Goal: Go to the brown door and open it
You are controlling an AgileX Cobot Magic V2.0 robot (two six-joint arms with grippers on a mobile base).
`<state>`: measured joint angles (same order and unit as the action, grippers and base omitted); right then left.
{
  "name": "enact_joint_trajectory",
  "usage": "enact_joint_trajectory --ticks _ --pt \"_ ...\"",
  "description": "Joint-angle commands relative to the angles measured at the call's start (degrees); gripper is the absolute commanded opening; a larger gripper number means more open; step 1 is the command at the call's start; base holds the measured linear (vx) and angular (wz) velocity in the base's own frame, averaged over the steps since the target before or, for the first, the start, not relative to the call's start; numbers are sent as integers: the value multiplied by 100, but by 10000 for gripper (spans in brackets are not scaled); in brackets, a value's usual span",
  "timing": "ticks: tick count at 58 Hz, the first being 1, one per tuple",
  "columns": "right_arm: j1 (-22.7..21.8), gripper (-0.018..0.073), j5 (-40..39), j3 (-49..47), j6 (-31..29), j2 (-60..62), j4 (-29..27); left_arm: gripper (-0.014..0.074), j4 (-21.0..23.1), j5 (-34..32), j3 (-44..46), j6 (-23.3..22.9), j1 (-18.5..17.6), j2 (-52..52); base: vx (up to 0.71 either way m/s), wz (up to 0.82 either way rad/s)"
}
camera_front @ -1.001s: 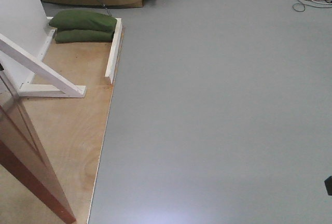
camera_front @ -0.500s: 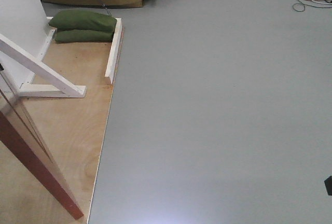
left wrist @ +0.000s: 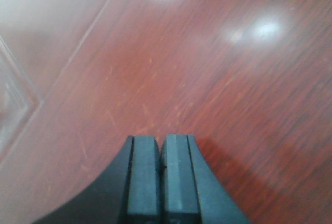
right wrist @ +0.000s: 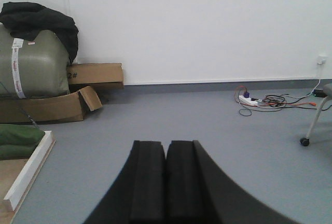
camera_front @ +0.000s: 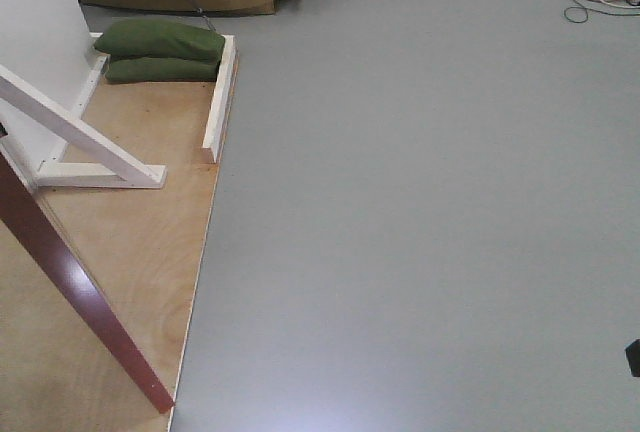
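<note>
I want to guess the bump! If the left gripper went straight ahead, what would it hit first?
The door. The left gripper, shut, points right at its glossy brown face, which fills the wrist view. It looks very near, though how near I can't tell.

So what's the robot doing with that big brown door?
It is working on opening the brown door. The left gripper is shut and right up against the shiny wood, though I cannot tell if it touches. The door stands at an angle over the wooden platform, away from the white frame. The right gripper is shut too, holds nothing, and points out over the grey floor.
</note>
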<state>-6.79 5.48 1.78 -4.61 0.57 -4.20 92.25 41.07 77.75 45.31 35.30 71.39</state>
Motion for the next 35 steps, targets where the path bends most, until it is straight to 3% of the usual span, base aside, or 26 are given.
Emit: enact_joint_trajectory --ticks 1,22,35 --pt "-29 0 -442 27 -27 74 41 -3 264 207 163 -18 -192 -70 0 0" --pt "-29 0 -442 27 -27 74 41 -3 261 77 213 -6 -732 258 0 0" --pt "-29 0 -442 27 -27 74 41 -3 -492 59 1117 -6 -1120 740 0 0"
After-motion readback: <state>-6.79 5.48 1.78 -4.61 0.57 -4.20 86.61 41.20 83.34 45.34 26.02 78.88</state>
